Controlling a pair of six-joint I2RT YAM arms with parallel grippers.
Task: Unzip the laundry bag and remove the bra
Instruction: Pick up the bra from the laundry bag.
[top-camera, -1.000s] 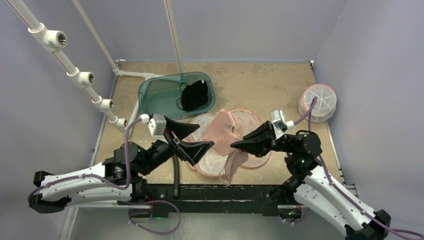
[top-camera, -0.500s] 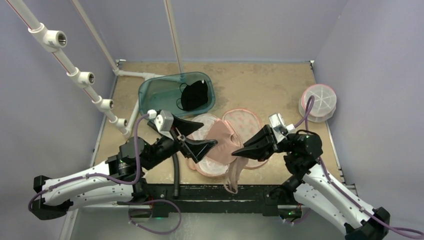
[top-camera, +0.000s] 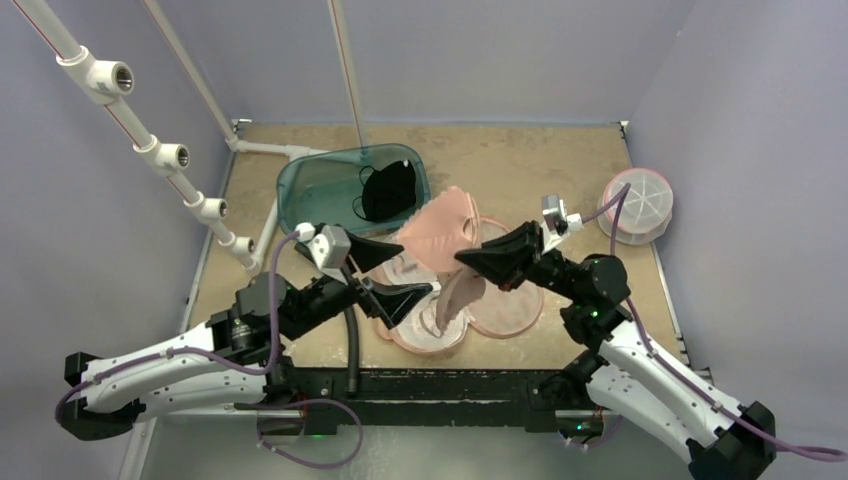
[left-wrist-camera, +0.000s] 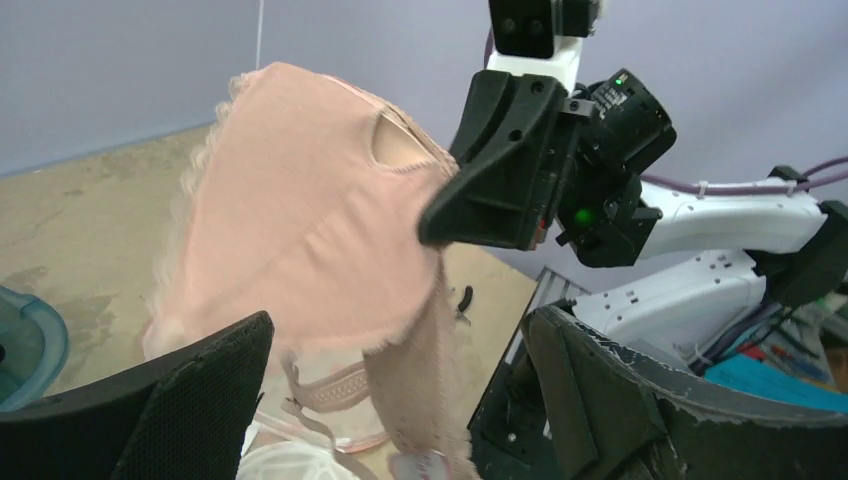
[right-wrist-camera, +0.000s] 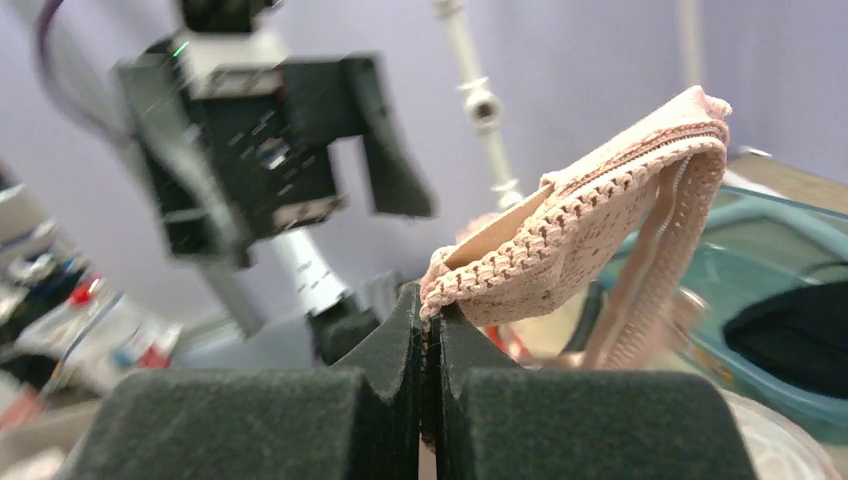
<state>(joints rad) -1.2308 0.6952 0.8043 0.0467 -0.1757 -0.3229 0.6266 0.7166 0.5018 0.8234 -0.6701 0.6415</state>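
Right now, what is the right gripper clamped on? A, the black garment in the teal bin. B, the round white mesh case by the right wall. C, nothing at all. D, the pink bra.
D: in the right wrist view the right gripper has its fingers pressed shut on an edge of the pink bra, which hangs from it in the air.

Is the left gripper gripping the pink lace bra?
No, the left gripper stands open; the right gripper pinches the pink lace bra.
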